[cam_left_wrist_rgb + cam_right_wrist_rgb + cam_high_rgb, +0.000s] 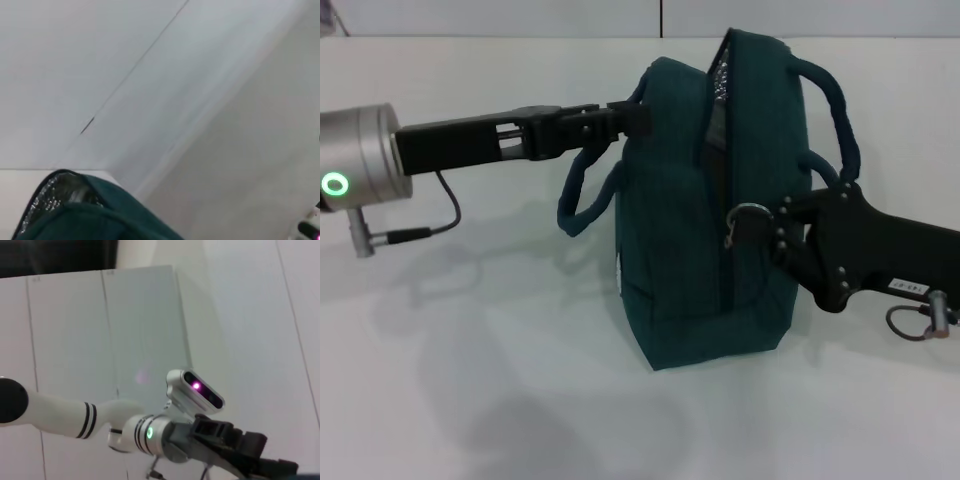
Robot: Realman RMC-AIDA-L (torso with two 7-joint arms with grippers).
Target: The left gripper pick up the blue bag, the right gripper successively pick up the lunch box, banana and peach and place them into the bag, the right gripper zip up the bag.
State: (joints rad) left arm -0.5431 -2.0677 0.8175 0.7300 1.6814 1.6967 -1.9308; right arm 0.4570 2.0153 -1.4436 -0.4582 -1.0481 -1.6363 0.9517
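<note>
Zipping stage, bag's upper half still open.
Blue bag [690, 210] stood mid-tabletop; left gripper [625, 120] was opening at its handle, right gripper [765, 228] pinched the zipper pull [748, 218]. Top gap remained; no food outside.

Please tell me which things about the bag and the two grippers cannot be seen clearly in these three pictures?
- Contents of the blue bag: hidden by its walls in the head view; the left wrist view shows only a corner of silver lining.
- Left gripper fingertips: they end at the bag's handle, dark against dark.
- Right gripper fingertips: at the zipper pull, merged with it.
- Right wrist view: shows the left arm only, no bag.
</note>
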